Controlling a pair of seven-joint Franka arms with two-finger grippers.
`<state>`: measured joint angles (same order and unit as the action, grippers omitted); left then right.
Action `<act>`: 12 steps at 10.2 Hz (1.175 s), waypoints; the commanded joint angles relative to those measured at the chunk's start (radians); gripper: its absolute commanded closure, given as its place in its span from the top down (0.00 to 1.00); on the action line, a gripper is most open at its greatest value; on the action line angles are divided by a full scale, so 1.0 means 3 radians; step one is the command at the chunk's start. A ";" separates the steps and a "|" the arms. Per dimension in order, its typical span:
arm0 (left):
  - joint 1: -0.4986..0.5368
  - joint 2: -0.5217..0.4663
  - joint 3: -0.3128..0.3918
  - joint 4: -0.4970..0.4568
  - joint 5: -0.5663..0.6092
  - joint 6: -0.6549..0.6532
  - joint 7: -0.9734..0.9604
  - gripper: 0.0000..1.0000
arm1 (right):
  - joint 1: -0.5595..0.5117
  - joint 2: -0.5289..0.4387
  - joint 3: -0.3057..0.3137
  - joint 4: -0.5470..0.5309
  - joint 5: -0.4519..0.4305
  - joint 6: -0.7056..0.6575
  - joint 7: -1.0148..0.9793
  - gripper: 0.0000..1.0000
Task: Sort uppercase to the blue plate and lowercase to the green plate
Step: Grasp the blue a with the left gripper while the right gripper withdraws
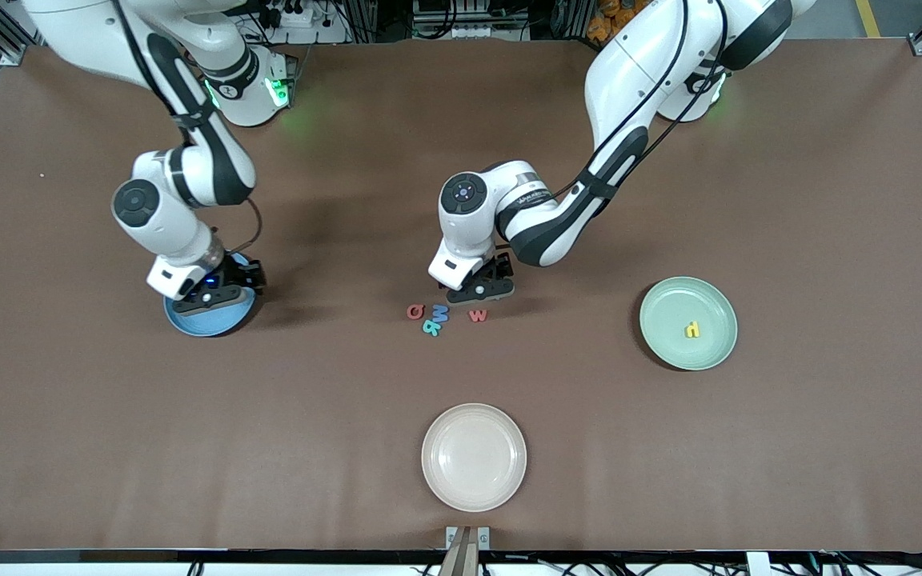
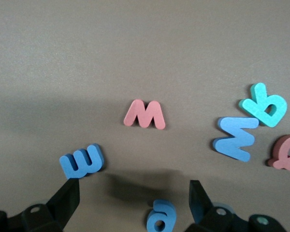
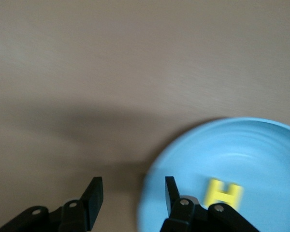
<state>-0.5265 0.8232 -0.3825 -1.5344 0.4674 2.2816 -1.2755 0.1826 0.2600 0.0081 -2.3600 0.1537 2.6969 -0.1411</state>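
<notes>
1. left hand (image 2: 130,200) low over the letter cluster mid-surface, fingers spread wide, holding nothing.
2. in its wrist view: red w (image 2: 145,115), blue e-like letter (image 2: 81,161), rounded blue letter (image 2: 161,215), blue m (image 2: 236,137), teal letter (image 2: 264,105), red ring letter (image 2: 287,153), all flat on the surface.
3. right hand (image 3: 131,195) over the blue plate (image 1: 209,322) rim, fingers parted, empty.
4. yellow h (image 3: 224,193) lies in the blue plate.
5. yellow hooked letter (image 1: 693,329) lies in the green plate (image 1: 669,340).
6. cream plate (image 1: 474,457) nearest the front camera.
</notes>
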 commanded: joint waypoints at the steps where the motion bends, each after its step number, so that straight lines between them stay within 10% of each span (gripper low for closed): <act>1: 0.0011 -0.0074 -0.0013 0.0032 0.0012 -0.0048 0.0058 1.00 | 0.0280 0.0028 0.0004 0.0119 0.0636 -0.0026 0.0214 0.60; 6: -0.0024 -0.0008 -0.0126 0.0017 -0.0300 -0.0079 0.0819 1.00 | 0.0562 0.0252 0.0014 0.0416 0.1337 -0.0021 0.1185 0.60; 12: -0.0004 0.0089 -0.0095 0.0032 -0.0295 -0.0078 0.1373 1.00 | 0.0537 0.0401 0.0009 0.0544 0.1344 -0.0026 0.0108 0.64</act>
<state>-0.5268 0.8382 -0.4120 -1.5309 0.3989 2.2669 -0.8910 0.3574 0.3667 0.0085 -2.2157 0.5310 2.6949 -0.0588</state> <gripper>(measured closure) 0.000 0.366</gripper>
